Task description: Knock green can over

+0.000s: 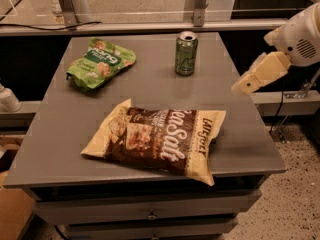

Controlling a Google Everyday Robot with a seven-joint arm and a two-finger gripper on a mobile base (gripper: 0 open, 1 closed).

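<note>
Gripper (245, 85) at right side, tilted down-left, jutting from white arm (301, 34)

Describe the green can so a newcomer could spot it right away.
Start at the grey table; toward its far edge, right of centre, stands the green can, upright with a silver top. It is the only cylinder there, unlike the flat bright-green snack bag to its left and the big brown chip bag in front; the gripper hangs at the table's right edge, apart from it.
</note>
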